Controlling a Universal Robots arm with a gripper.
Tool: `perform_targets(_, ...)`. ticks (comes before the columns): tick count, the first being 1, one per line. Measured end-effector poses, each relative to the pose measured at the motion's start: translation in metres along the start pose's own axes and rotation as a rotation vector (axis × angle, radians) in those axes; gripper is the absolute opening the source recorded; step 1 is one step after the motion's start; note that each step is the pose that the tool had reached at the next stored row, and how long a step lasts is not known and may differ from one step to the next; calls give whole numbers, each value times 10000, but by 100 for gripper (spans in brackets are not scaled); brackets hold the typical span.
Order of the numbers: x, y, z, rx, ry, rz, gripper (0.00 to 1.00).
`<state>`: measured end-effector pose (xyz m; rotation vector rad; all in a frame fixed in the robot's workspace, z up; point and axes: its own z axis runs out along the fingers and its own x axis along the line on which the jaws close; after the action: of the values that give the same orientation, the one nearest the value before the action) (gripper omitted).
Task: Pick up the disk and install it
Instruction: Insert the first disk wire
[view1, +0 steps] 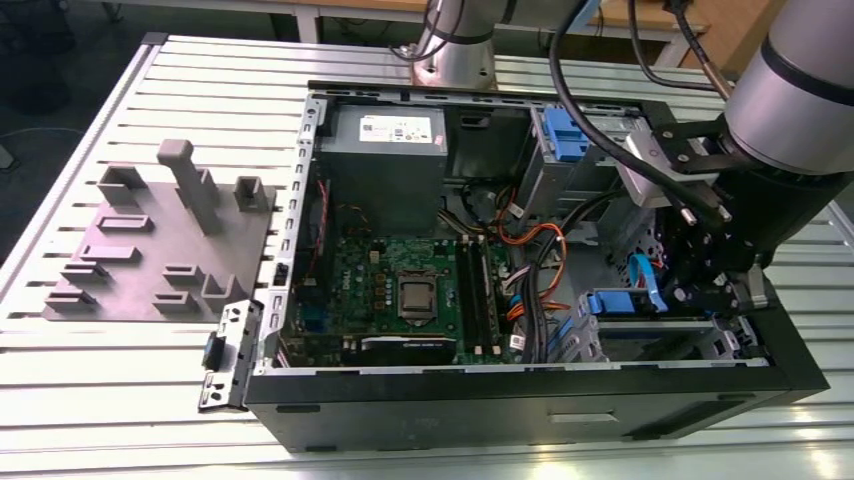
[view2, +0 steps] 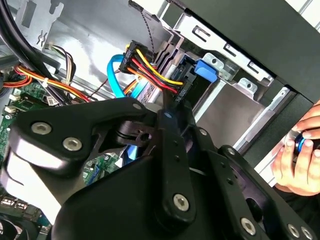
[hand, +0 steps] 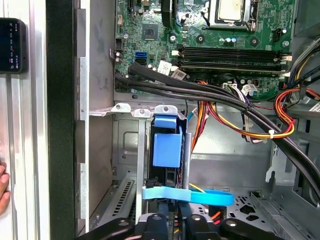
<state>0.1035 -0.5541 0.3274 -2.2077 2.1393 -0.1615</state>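
No wording can be read with certainty. A white label (view1: 400, 128) is carried on the grey power supply (view1: 387, 162) in the exterior view, but its print is too small to be made out. Small white stickers (hand: 165, 66) are seen on the green circuit board (hand: 165, 35) in the first wrist view, and their print is likewise too small to be read.

Thick cables (hand: 200, 94) across drive bay (hand: 127, 150)
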Motion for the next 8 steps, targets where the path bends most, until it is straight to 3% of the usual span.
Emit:
perform_targets(1, 0, -1, -6, -1, 2, 0, 24)
perform_targets(8, 2, -6, -57, 1, -43, 6, 24)
